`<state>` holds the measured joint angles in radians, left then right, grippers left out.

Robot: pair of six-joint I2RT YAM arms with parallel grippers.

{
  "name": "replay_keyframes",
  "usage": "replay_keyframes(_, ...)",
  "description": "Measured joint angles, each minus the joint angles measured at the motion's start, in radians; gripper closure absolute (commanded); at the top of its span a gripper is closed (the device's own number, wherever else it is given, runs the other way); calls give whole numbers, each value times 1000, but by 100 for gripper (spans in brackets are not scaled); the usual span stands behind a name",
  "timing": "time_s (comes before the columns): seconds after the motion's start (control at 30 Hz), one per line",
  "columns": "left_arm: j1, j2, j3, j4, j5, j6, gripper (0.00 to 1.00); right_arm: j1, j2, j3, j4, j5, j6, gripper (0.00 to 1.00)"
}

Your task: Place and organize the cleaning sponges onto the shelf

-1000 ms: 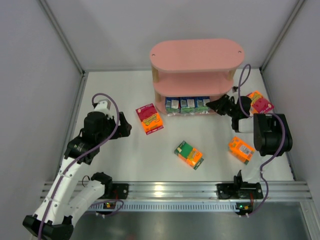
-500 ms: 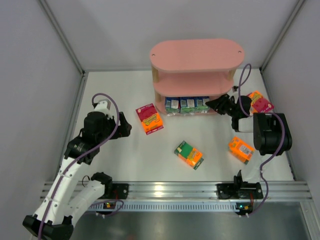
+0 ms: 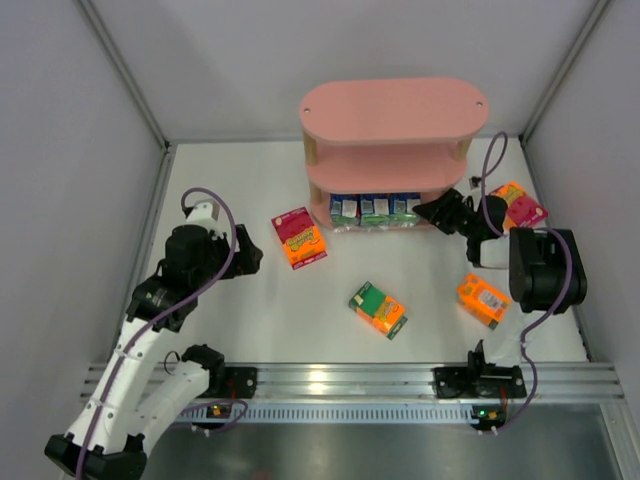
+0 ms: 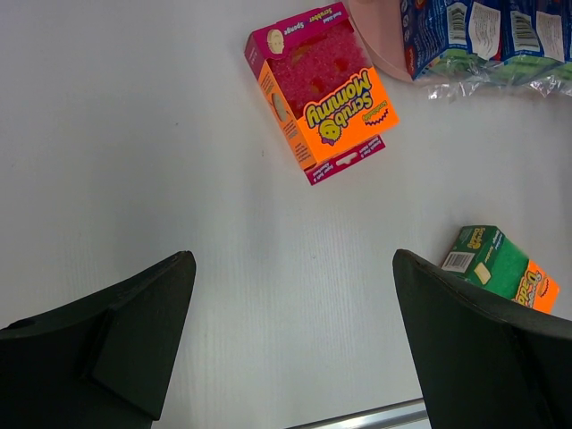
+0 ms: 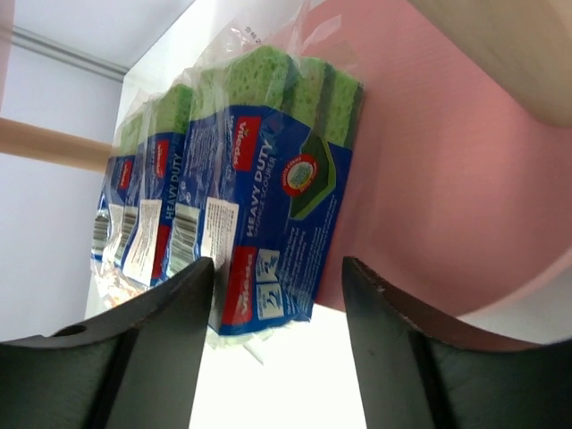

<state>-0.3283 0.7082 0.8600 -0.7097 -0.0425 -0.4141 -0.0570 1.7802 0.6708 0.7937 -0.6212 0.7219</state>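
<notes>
The pink shelf (image 3: 390, 110) stands at the back, and its bottom board (image 5: 429, 179) holds a row of several blue-and-green wrapped cleaning sponges (image 3: 375, 209). My right gripper (image 3: 425, 210) is at the row's right end, open. The end pack (image 5: 277, 197) stands on the board just ahead of that gripper (image 5: 279, 268), with a gap to the right finger. My left gripper (image 3: 248, 252) hangs open over bare table (image 4: 295, 259). An orange-and-magenta pack (image 3: 299, 237) (image 4: 322, 89) lies ahead of it. A green-and-orange pack (image 3: 378, 309) (image 4: 500, 268) lies mid-table.
An orange pack (image 3: 483, 299) lies by the right arm's base. A magenta-and-orange pack (image 3: 519, 205) lies right of the shelf. Grey walls close in both sides, and a metal rail (image 3: 330, 380) runs along the near edge.
My right gripper's jaws have spread apart in front of the end blue pack on the bottom board. The left arm has barely moved.
</notes>
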Motion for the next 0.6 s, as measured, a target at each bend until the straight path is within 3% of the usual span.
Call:
replay_keyframes(0.23,0,0,0,0,1,-3,2,-18,-37,-7,95,-39,14,35)
replay_keyframes(0.6,0,1,0,0,5,-7,2,-18,-40,-7,136,-62,33,46)
